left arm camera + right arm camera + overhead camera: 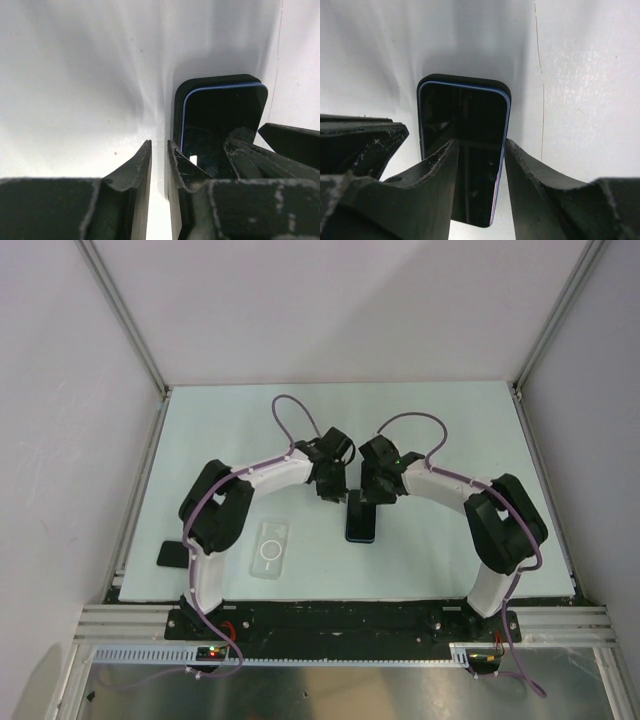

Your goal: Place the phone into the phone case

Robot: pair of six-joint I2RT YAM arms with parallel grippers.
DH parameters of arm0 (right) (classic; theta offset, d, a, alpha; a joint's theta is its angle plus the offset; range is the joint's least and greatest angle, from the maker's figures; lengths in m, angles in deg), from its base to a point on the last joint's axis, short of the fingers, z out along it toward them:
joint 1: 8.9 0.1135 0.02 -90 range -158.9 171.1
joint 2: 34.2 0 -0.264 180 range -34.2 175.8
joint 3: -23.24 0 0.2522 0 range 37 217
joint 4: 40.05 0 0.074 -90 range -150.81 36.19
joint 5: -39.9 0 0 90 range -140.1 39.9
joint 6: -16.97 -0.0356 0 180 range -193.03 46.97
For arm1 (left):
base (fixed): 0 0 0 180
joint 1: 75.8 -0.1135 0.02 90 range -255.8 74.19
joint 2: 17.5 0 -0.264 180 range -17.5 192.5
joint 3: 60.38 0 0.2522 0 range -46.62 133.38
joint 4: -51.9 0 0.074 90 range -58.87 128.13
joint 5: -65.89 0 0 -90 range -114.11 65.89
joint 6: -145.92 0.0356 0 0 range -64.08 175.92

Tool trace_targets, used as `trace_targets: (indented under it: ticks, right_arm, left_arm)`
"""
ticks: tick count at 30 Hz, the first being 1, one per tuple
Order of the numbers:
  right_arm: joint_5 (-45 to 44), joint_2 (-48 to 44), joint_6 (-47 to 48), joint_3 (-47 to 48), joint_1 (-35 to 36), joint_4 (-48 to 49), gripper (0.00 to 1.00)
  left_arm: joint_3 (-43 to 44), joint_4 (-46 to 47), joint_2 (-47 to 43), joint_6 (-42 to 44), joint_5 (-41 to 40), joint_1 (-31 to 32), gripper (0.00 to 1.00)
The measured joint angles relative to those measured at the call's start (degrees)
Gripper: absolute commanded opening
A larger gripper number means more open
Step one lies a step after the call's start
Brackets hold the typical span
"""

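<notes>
The phone lies flat on the table, well apart from the clear case on its left, but it's already partly in a black one. The right gripper hangs over one end of it, jaws apart, pinching nothing. The left gripper sits just beside the phone's edge, jaws a crack apart over bare table. Next, I'd say, it needs a firm press down into the black case.

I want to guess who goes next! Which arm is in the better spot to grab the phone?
The right arm, probably. The right hand is open directly over the phone, which shows between its fingers. The left hand sits at the phone's edge, fingers nearly together.
</notes>
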Motion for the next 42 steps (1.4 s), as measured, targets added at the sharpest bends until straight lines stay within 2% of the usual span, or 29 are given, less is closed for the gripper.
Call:
trace_targets:
  ticks: [5,10,17,30,42]
  right_arm:
    - [0.26,-3.32,0.57,0.09,-0.59,-0.04,0.49]
    - [-0.42,-6.78,0.11,0.68,-4.07,-0.28,0.31]
    - [-1.14,-5.35,-1.05,0.81,-8.83,-0.33,0.19]
    - [0.37,3.54,-2.05,0.81,-8.13,0.13,0.14]
    - [5.79,5.75,-1.84,1.57,-7.72,4.42,0.14]
  left_arm:
    - [-0.02,0.02,-1.79,0.81,-0.24,-0.85,0.25]
    - [-1.42,0.52,-3.08,1.25,-0.39,-1.11,0.22]
    - [-5.60,0.37,-3.58,1.55,-0.74,0.28,0.20]
    - [-6.95,0.37,-3.76,1.70,-1.18,5.73,0.19]
    - [-11.13,3.43,-5.84,-1.55,-1.60,7.82,0.18]
